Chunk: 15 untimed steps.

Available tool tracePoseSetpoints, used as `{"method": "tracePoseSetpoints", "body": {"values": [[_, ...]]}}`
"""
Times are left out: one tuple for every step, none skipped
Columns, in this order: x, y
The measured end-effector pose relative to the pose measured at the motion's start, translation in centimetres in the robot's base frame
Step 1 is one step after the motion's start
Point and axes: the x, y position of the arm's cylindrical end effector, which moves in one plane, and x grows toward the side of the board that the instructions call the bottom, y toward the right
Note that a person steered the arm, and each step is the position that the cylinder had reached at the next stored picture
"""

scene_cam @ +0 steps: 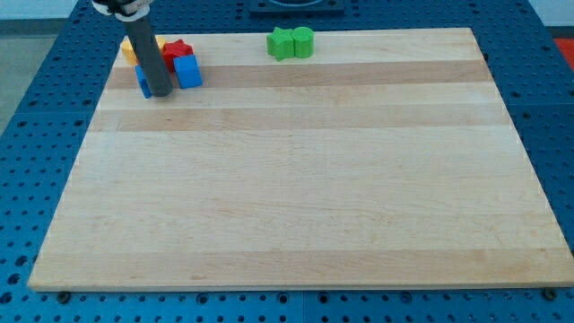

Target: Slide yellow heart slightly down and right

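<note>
My dark rod comes down at the board's top left corner, and my tip (160, 93) rests on the wood. A yellow block (130, 50) lies behind the rod near the top edge. It is mostly hidden, so its shape cannot be made out. A red star (178, 51) sits just right of the rod. A blue block (188, 72) sits below the star, right of my tip. Another blue block (143, 83) pokes out on the rod's left side, touching or very near my tip.
Two green blocks, a star-like one (281, 43) and a rounder one (304, 41), sit side by side at the board's top edge near the middle. The wooden board (296, 179) lies on a blue perforated table.
</note>
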Motion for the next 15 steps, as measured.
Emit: {"method": "tracePoseSetpoints", "body": {"values": [[1.1,0.7],[3.1,3.9],[3.0,9.5],[1.2,12.8],[-1.9,13.0],[-5.0,12.5],[-7.9,11.1],[-11.1,9.0],[-13.5,7.9],[-13.5,6.0],[-13.5,0.2],[-13.5,-5.6],[-13.5,-9.6],[-13.2,-9.6],[-12.2,-9.6]]}}
